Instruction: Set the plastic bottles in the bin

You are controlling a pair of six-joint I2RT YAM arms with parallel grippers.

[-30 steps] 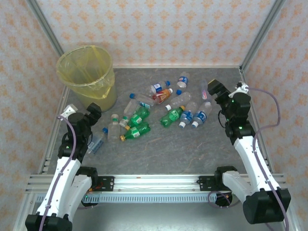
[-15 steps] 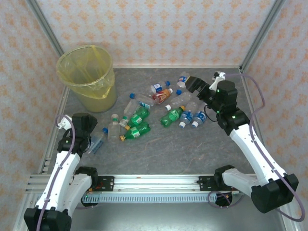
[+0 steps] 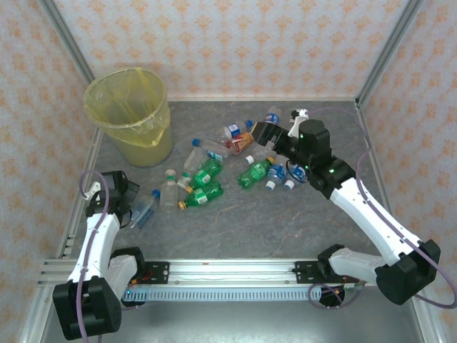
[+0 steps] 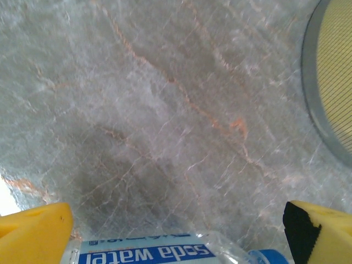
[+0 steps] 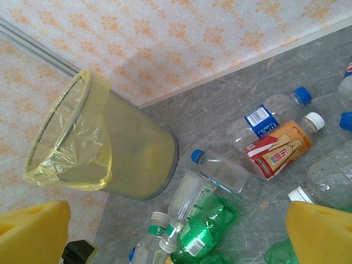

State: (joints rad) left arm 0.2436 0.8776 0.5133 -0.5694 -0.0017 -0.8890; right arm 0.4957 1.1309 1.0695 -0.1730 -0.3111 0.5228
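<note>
Though cropped, apparently soda-water bottle [image 4: 159,254], left wrist.

Plastic bottles [image 3: 235,161] lie scattered right of the bin [image 3: 128,114]; the right gripper [image 3: 263,133] hangs over them

Pale walls [image 3: 235,43] all round, papered with a small orange floral pattern. Grey marbled surface [image 3: 235,221] with thin rusty veins, evenly lit. Silver metal posts [image 3: 385,50] run up the back corners, and a ribbed rail [image 3: 228,271] crosses the near edge. In the left wrist view there's a bright patch at the low left, possibly glare.
</note>
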